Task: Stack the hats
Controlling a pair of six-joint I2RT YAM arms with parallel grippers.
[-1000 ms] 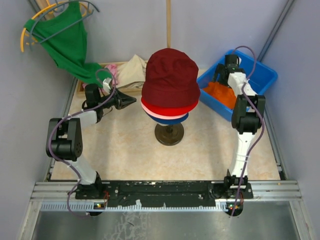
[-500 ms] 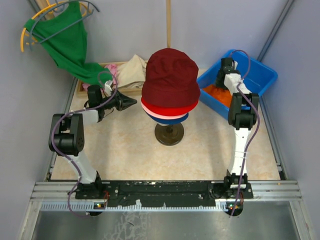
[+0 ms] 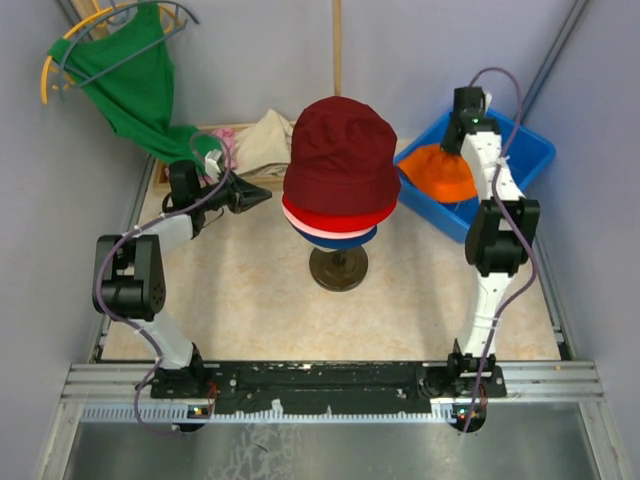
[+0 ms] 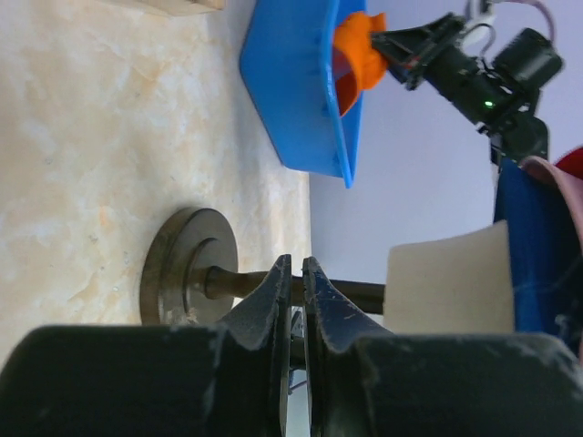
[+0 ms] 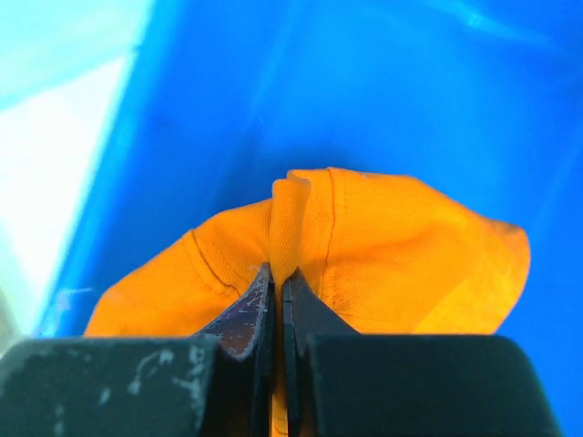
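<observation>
Where a second ago the right gripper stood wide open, low in the bin, its jaws are now pressed together on a raised fold of the orange hat. The fold stands up between the fingertips in the right wrist view. The right arm has risen and swung toward the far edge. The hat, which lay flat on the bin floor, now hangs from the grip as a rounded dome over the bin's left part. From the left wrist view its top shows above the bin's rim, its lower part still inside.

The left gripper has hardly moved. It has only drifted a little farther away and hovers left of the stack, pointing right at it. Its jaws are all but closed, with a thin slit between them and nothing in them.

The stack has not changed. The dark red hat sits on top, with the red hat, the pink hat and the navy hat showing as rims beneath it. All are carried on the stand at the table's middle.

At the far left the green garment and the beige cloth lie as before.
</observation>
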